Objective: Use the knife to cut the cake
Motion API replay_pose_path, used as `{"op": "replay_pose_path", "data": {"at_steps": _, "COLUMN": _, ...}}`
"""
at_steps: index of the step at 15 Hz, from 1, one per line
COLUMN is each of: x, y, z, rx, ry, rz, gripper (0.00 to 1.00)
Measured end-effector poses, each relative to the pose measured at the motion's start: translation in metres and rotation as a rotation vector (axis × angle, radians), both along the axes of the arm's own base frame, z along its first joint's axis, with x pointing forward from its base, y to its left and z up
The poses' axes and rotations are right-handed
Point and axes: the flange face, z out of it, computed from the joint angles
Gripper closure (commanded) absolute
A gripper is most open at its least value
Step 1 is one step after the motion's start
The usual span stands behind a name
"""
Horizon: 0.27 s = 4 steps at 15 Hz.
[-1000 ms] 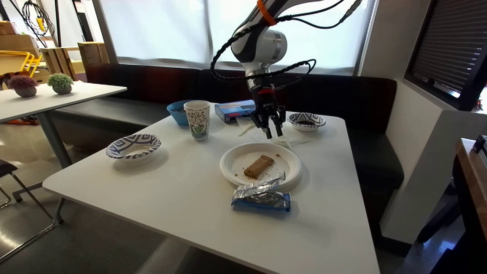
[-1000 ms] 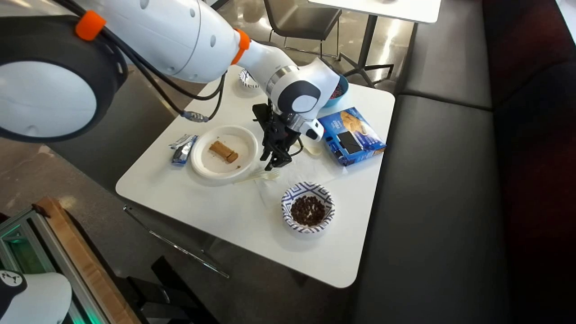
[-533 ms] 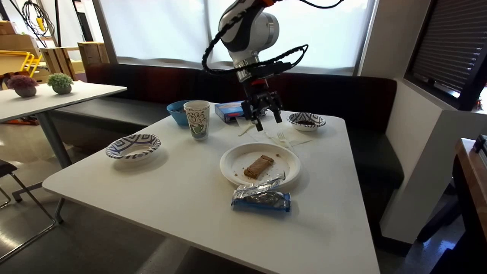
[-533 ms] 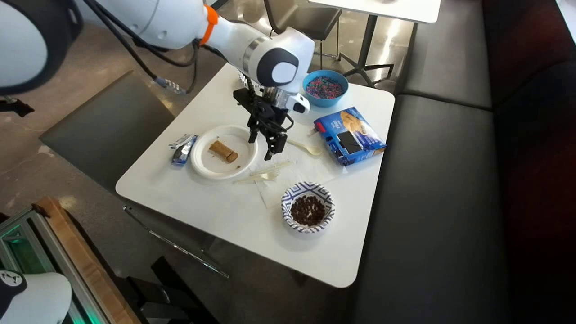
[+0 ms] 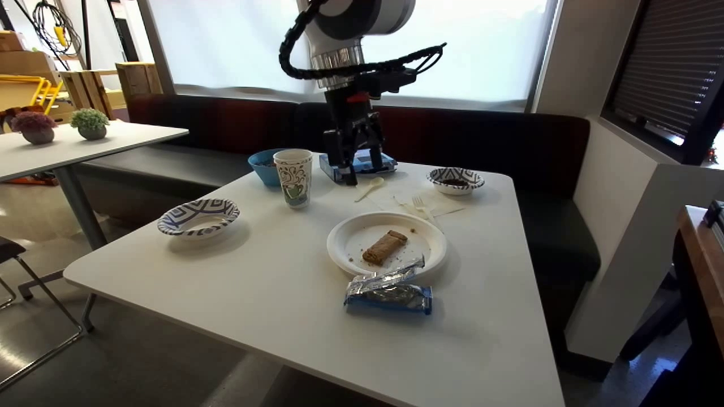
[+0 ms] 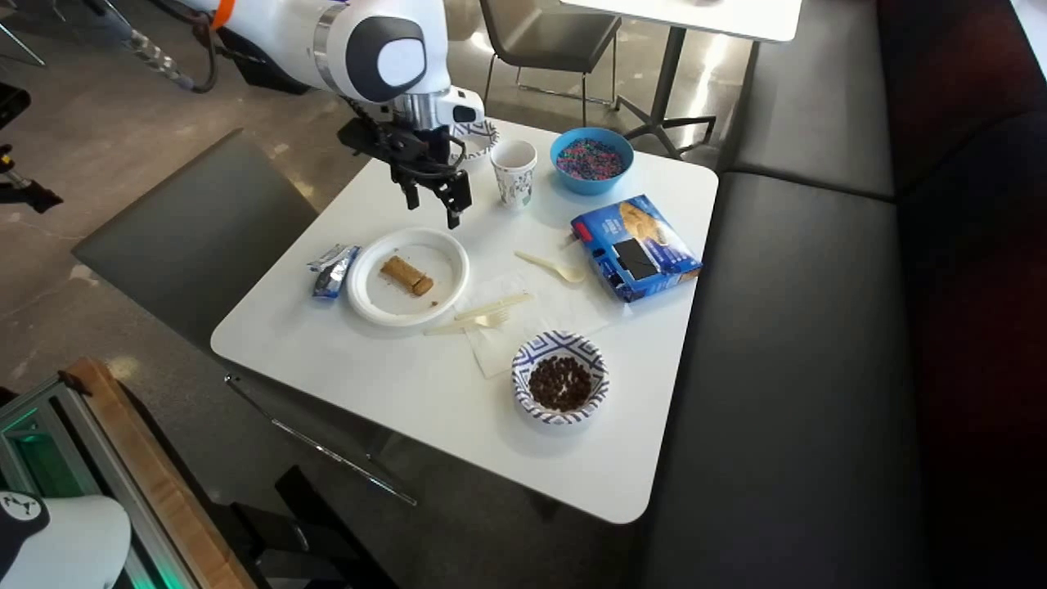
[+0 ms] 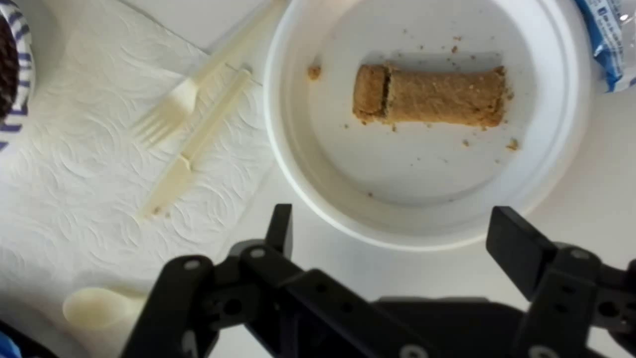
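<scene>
I see the gripper (image 7: 392, 217) spread and empty, knife (image 7: 192, 150) on the napkin (image 7: 94, 184), nine o'clock of the plate (image 7: 422, 169) (wrist view), probably parked since the cake (image 7: 437, 97) already looks cut.

In an exterior view the window (image 5: 475, 65) at twelve o'clock is blown out, my gripper (image 5: 363, 172) below it near-black, with sheen on the floor (image 5: 17, 346) at eight. In my wrist view the spoon (image 7: 97, 308) at eight blurs amid soft shadow.
</scene>
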Motion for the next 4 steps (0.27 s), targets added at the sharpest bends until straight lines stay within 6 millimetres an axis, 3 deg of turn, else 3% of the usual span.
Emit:
{"op": "replay_pose_path", "data": {"at_steps": 2, "x": -0.015, "y": 0.019, "z": 0.014, "rx": 0.019, "ry": -0.062, "rz": 0.059, "gripper": 0.00}}
{"op": "replay_pose_path", "data": {"at_steps": 4, "x": -0.026, "y": 0.023, "z": 0.022, "rx": 0.021, "ry": -0.073, "rz": 0.077, "gripper": 0.00}}
